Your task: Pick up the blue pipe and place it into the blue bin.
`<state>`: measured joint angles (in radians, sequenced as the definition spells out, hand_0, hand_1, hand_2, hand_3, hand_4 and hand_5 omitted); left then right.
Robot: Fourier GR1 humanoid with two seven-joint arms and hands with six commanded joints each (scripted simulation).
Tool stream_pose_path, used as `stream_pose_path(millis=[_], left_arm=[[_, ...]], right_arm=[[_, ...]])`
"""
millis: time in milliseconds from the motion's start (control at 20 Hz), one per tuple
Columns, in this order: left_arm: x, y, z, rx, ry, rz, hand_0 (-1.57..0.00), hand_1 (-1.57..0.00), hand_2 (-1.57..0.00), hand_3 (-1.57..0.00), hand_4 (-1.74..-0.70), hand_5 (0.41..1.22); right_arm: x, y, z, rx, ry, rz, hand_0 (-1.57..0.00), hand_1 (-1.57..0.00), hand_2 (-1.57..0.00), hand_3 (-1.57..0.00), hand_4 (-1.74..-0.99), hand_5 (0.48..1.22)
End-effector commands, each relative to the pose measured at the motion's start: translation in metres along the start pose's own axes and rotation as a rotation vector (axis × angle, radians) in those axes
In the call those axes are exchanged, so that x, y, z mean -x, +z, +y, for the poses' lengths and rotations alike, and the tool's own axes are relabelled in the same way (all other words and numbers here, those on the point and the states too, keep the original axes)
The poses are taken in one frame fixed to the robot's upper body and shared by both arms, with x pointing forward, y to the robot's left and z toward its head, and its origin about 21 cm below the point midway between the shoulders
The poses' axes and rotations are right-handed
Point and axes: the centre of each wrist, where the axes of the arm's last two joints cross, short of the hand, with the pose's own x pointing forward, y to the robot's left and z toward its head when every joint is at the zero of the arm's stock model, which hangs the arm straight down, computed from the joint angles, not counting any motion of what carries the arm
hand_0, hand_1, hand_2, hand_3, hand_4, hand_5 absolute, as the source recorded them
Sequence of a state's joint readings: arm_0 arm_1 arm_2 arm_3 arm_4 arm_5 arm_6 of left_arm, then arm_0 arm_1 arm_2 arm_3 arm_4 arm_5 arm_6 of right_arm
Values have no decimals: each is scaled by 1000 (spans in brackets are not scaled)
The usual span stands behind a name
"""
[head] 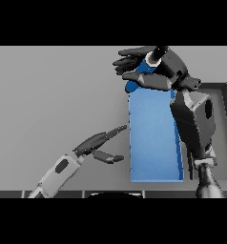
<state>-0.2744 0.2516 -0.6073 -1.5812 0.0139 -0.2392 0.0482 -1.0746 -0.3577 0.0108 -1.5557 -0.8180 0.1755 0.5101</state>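
The blue bin (153, 138) stands right of the table's middle, its long side running away from me. My right hand (158, 66) hovers over the bin's far end, fingers pointing left. The blue pipe (143, 71) shows between its fingers and thumb, a blue end poking out below at the bin's far left corner. The fingers curl round the pipe. My left hand (97, 143) rests low on the table left of the bin, fingers straight and pointing toward the bin's left wall, holding nothing.
A dark tray (220, 119) with a raised rim lies right of the bin, partly hidden by my right forearm (194, 124). Grey table (48, 95) stretches to the left.
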Motion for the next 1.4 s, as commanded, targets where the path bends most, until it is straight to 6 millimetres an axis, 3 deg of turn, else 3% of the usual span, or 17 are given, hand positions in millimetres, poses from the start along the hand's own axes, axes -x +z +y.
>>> stream_pose_path(millis=[0,100,300,750,950,1000,1050,1100,1200,1300,1350], left_arm=[[0,0,0,0,2,-1,1,1,1,1,-907,491],[-3,0,2,-12,9,-3,1,1,1,1,-911,487],[0,-2,3,-12,4,27,1,1,1,1,-898,489],[-1,-5,1,-12,11,20,1,1,1,1,-881,463],[-2,-2,0,-12,17,23,1,1,1,1,-884,460],[-2,-2,-1,-10,19,29,1,1,1,1,-885,457],[-4,-4,-2,-12,19,30,1,1,1,1,-886,455],[-3,-4,-1,-9,19,29,1,1,1,1,-886,453],[0,-3,0,-12,12,25,1,1,1,1,-885,453],[-2,-3,0,-17,19,32,1,1,1,1,-888,453],[-3,-4,0,-25,18,35,1,1,1,1,-889,453]], right_arm=[[4,6,-11,48,-1,24,-1571,-1571,-1571,-1571,-1735,1131],[16,12,-36,150,42,104,-1571,-1571,-1571,-1571,-1737,1135],[65,46,-72,326,-14,264,-1571,-1571,-1571,-1571,-1740,1117],[157,115,-66,516,-130,654,-1571,-1571,-1571,-1571,-1741,1122],[187,141,-58,508,-141,837,-1571,-1571,-1571,-1571,-1591,1114],[195,144,-56,510,-148,892,-1571,-1571,-1571,-1330,-1599,1110],[201,149,-58,537,-161,952,-1563,-1459,-1393,-1122,-1547,1133],[209,153,-56,545,-189,1001,-1306,-1167,-1114,-897,-1503,1150],[216,151,-54,556,-219,1088,-836,-746,-712,-574,-1392,1176],[215,151,-54,505,-213,1142,-534,-477,-456,-367,-1285,1141],[216,148,-53,479,-179,1165,-427,-382,-364,-293,-1242,1081]])
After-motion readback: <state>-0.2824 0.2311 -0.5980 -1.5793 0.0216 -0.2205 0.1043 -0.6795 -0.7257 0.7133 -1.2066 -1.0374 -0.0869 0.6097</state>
